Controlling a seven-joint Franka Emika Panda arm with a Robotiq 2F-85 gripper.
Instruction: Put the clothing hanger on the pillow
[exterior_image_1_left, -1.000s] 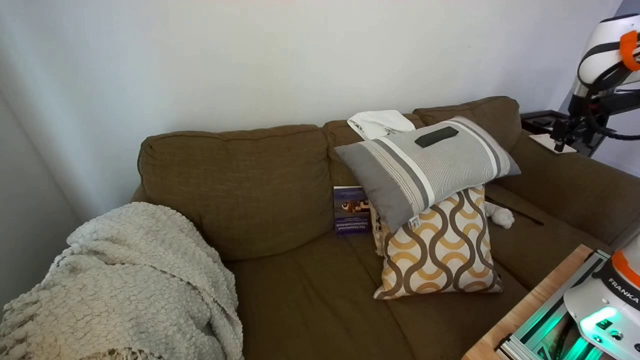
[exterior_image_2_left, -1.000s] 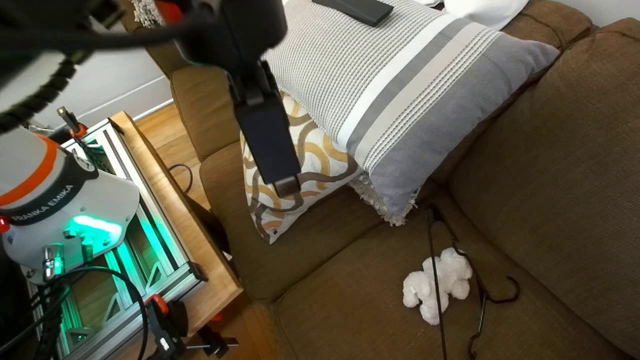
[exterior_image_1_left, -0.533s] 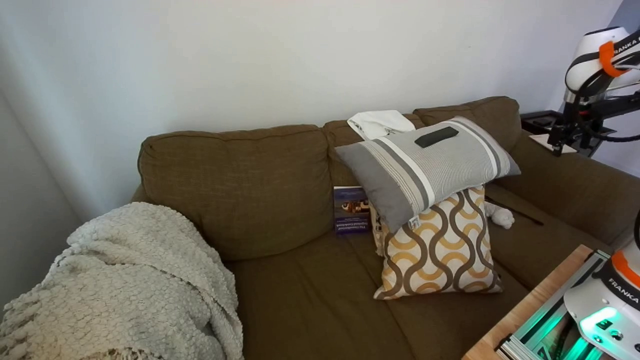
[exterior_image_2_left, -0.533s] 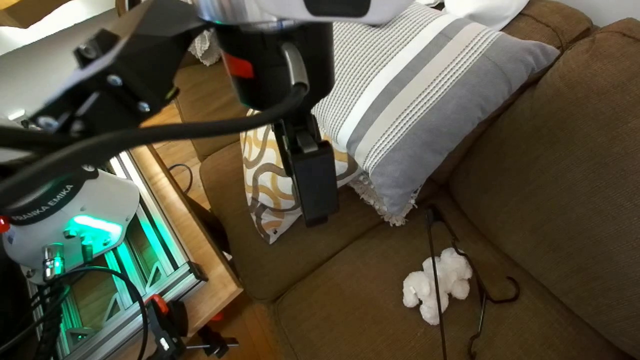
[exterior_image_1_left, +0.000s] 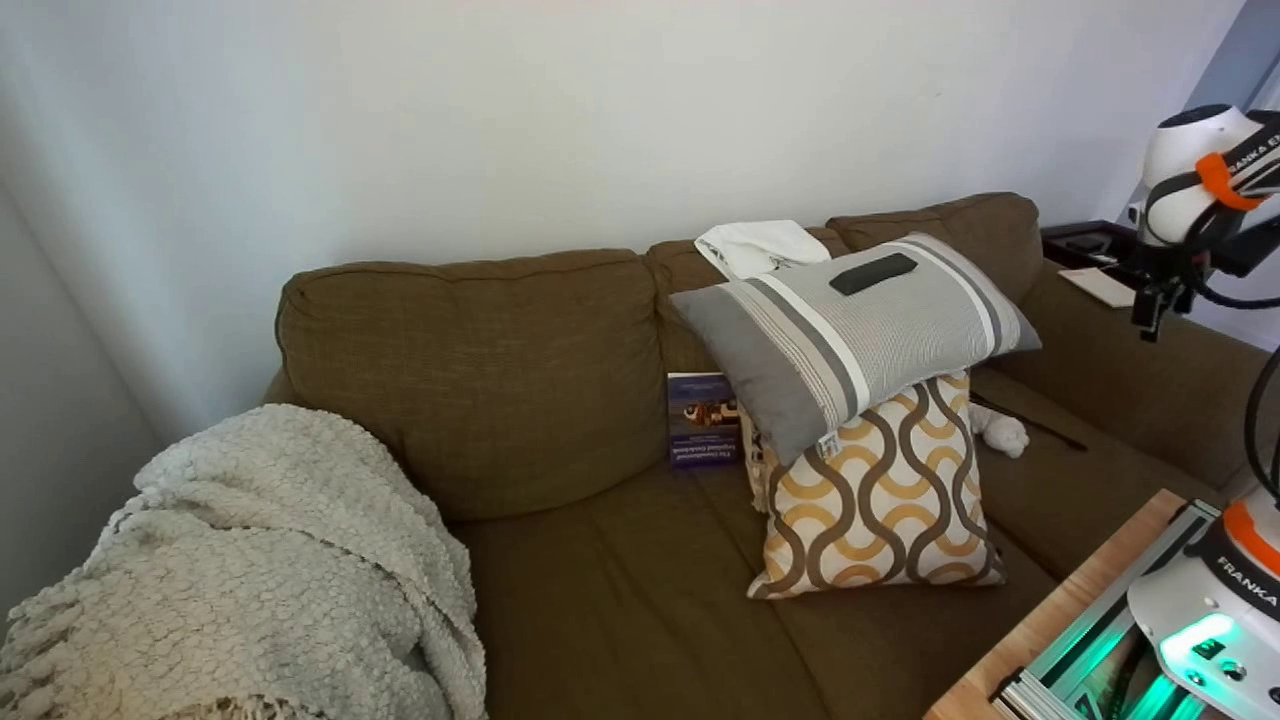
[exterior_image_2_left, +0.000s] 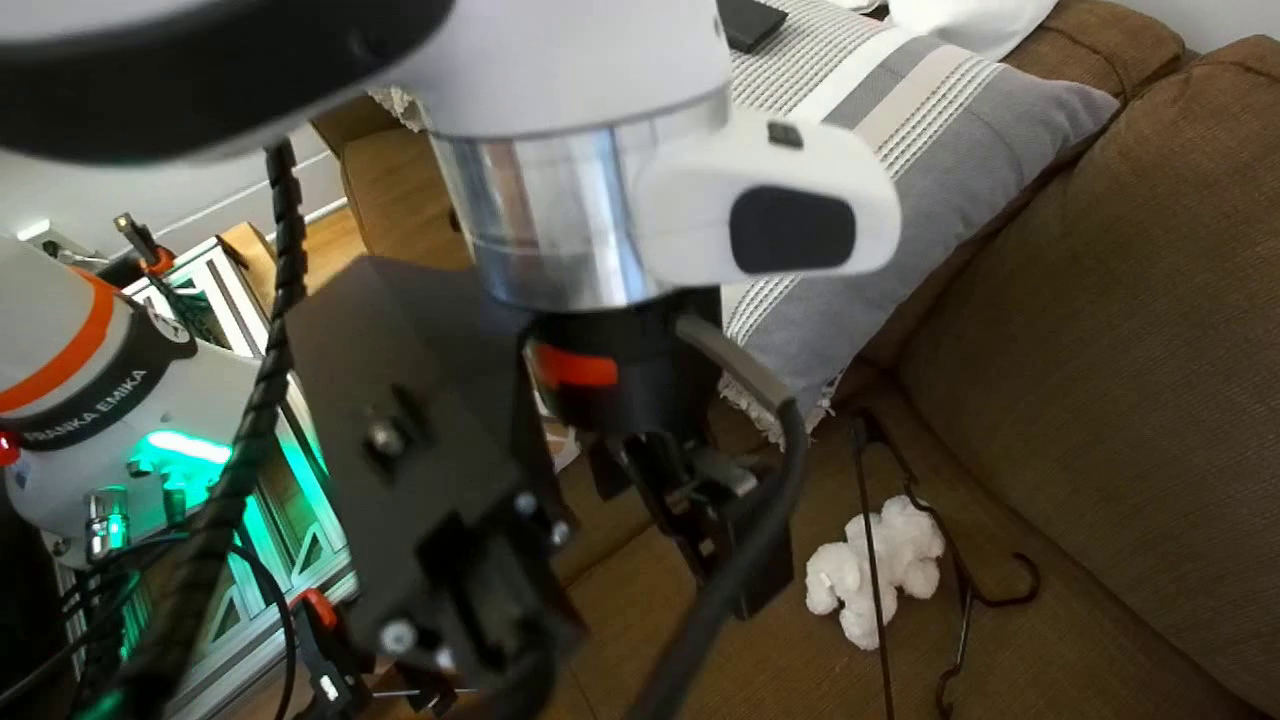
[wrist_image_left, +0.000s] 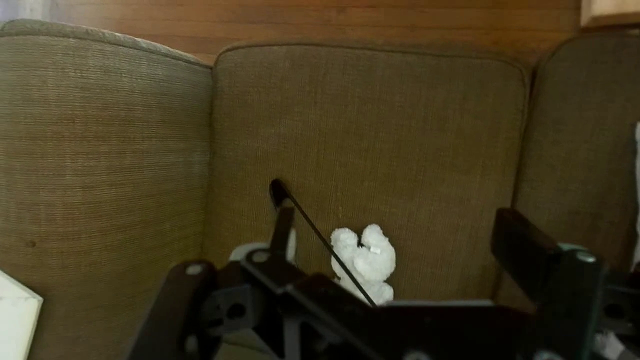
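Observation:
The dark thin hanger lies on the sofa seat, its long bar across a small white plush toy. It shows in an exterior view (exterior_image_2_left: 873, 575), cut off by the bottom edge, and in the wrist view (wrist_image_left: 322, 239), partly hidden by my gripper. Only its bar shows in an exterior view (exterior_image_1_left: 1048, 430). The grey pillow with white bands (exterior_image_1_left: 905, 325) lies tilted on top of a patterned pillow; my arm covers part of it in an exterior view (exterior_image_2_left: 1000, 160). My gripper (wrist_image_left: 395, 225) is open and empty, above the seat, apart from the hanger.
The white plush toy (wrist_image_left: 375, 257) lies under the hanger's bar. A dark flat object (exterior_image_1_left: 873, 273) rests on the grey pillow. The lattice-patterned pillow (exterior_image_1_left: 880, 500), a white cloth (exterior_image_1_left: 760, 245), a book (exterior_image_1_left: 703, 420) and the sofa armrest (wrist_image_left: 110, 150) are around. A wooden table (exterior_image_1_left: 1080, 590) carries the robot base.
The arm has come down, and the gripper has moved away from in front of the pillows toward the hanger. The wrist has turned. The hanger and the pillows have not moved.

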